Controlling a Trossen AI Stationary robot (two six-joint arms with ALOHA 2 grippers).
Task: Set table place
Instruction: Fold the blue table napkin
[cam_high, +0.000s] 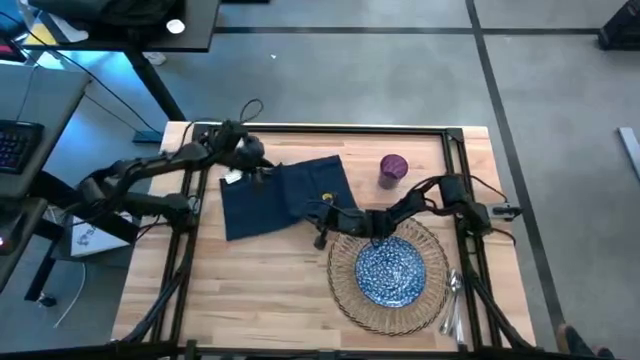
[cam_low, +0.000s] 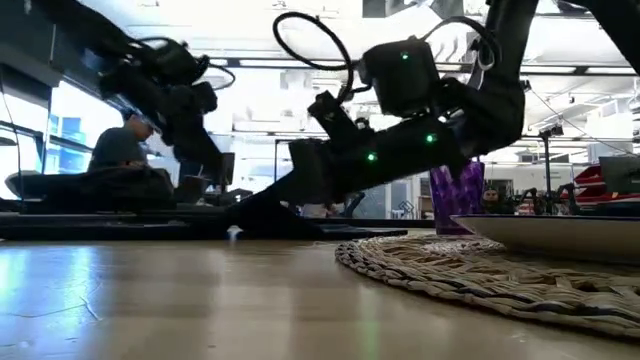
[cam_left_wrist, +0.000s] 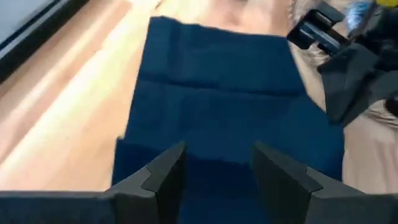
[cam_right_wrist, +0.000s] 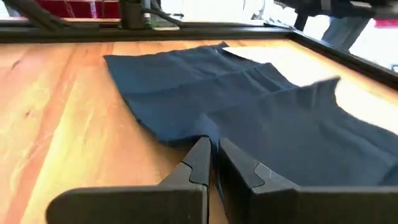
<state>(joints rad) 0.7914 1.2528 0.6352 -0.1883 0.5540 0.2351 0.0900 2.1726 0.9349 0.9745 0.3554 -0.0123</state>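
The dark navy napkin (cam_high: 285, 195) lies spread on the wooden table (cam_high: 250, 290), with creases and one raised fold (cam_right_wrist: 323, 84). My left gripper (cam_left_wrist: 217, 168) stands open over the napkin's far left part, the cloth showing between its fingers. My right gripper (cam_right_wrist: 211, 149) is at the napkin's near right edge, fingers almost together on it. The blue-white speckled plate (cam_high: 390, 270) sits on the round wicker mat (cam_high: 345, 300). The purple cup (cam_high: 393, 168) stands upright at the far right. Silver cutlery (cam_high: 452, 300) lies right of the mat. My right gripper has the napkin's near edge (cam_right_wrist: 198, 135) at its fingertips, pinched between the two fingers. It comes in low and slanting, from the table's right and near side. The cloth still lies on the table, slack. One layer or several, I cannot tell.
The black rail frame (cam_high: 330, 128) runs along the table's far edge and down both sides. Bare wood lies in front of the napkin toward the near left (cam_high: 230, 300). Beyond the table a person (cam_low: 120, 150) sits at a desk.
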